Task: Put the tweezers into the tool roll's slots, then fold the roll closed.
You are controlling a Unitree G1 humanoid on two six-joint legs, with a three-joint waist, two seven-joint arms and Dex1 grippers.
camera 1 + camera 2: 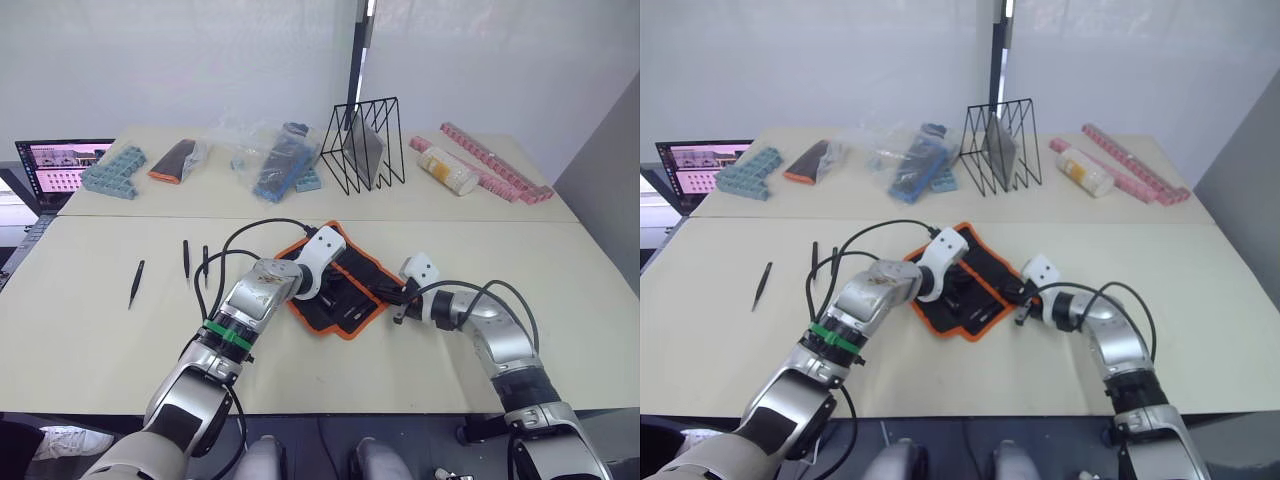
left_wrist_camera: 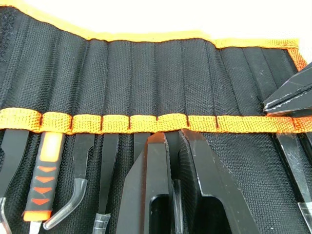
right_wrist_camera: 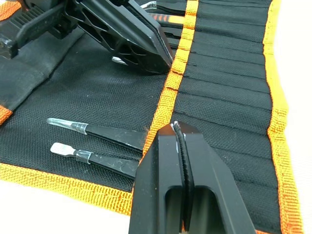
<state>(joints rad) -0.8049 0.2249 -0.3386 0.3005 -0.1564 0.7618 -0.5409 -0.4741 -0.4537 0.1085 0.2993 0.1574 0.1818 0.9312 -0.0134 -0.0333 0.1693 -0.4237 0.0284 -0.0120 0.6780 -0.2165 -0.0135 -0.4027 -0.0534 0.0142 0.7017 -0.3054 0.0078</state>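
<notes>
Black tool roll (image 1: 340, 285), desk centre, open: left gripper (image 2: 176, 146) slightly open over a tweezer (image 2: 176, 204) at its slots (image 2: 161, 83), right gripper (image 3: 179, 134) clamped on the orange band; three tweezers (image 1: 186, 258) loose toward the left edge; next, seat it.

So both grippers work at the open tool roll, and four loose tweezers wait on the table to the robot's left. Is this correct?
Not quite: the left eye view shows three loose tweezers on the table, not four. The left gripper and right gripper are indeed at the open tool roll.

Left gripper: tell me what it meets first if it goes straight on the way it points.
Judging from the left wrist view, the left gripper, slightly open over a tweezer, points at the orange band across the slots of the tool roll. It would probably meet that band first.
</notes>
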